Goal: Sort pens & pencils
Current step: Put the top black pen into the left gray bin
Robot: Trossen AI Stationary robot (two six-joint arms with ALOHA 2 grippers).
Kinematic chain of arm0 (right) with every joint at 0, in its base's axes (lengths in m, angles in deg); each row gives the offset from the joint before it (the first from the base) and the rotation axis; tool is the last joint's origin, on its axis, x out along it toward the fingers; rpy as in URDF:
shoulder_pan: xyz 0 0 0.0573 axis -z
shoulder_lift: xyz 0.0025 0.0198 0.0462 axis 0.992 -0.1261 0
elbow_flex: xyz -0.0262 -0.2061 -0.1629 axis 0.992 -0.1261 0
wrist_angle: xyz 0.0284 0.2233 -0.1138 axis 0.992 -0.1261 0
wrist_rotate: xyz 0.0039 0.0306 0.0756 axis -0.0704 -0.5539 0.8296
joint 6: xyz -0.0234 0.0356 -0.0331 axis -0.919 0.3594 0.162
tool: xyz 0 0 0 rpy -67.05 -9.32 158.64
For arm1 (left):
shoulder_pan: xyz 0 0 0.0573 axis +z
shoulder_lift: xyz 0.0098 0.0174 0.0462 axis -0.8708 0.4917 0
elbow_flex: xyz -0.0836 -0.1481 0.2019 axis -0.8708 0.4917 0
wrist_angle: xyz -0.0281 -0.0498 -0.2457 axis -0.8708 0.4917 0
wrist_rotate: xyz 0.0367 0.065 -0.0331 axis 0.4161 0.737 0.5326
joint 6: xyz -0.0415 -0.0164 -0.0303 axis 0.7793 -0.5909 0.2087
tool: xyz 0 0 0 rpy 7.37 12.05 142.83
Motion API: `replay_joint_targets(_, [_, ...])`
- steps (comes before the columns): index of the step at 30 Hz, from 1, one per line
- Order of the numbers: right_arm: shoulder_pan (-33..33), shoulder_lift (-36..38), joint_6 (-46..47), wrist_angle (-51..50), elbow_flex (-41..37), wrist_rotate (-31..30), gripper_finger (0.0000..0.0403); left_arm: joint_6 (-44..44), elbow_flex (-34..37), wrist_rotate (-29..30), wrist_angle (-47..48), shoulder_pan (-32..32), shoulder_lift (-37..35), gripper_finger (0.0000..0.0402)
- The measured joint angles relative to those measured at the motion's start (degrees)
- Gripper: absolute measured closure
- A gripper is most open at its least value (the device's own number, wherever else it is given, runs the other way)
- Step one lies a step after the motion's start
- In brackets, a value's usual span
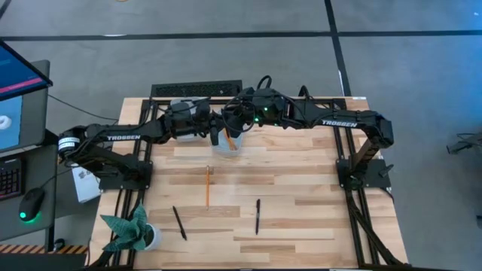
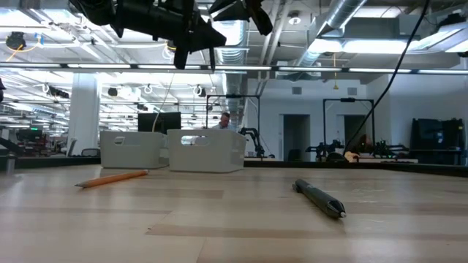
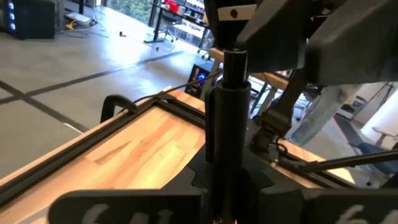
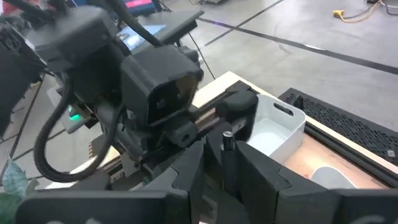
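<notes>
Nearest the front edge of the desk [image 1: 301, 226], two black pens lie flat and well apart: the left pen [image 1: 179, 223], slightly slanted, and the right pen [image 1: 257, 216], almost straight front to back. A small green plant [image 1: 134, 232] stands at the front left corner, near the left pen. In the low view the right pen shows close up, dark and round-bodied, lying loose on the wood.

Just behind them, toward the middle of the desk, one orange pencil [image 1: 208, 186] lies straight, pointing front to back, touching neither pen.

Farther back, both arms meet above the far edge. The left gripper [image 3: 227, 186] is closed narrowly on a third pen [image 3: 227, 118], a thick black cylinder standing up between its fingers [image 3: 155, 205]. That pen's other end reaches into the right gripper [image 4: 227, 165], which faces the left one at very close range; whether the right gripper actually clamps the pen I cannot tell.

Below the two grippers sit two white bins: the front bin [image 1: 226, 146], with a second orange pencil [image 1: 227, 139] leaning inside it, and the back bin [image 1: 185, 106] beside the desk's far left edge.
</notes>
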Motion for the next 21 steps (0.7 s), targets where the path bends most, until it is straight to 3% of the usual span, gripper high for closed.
replay_joint_targets(21, [1.75,0.00,1.09,-21.76,-0.04,-0.23,0.0290,3.84,0.00,-0.04,15.79,6.97,0.00,0.0379])
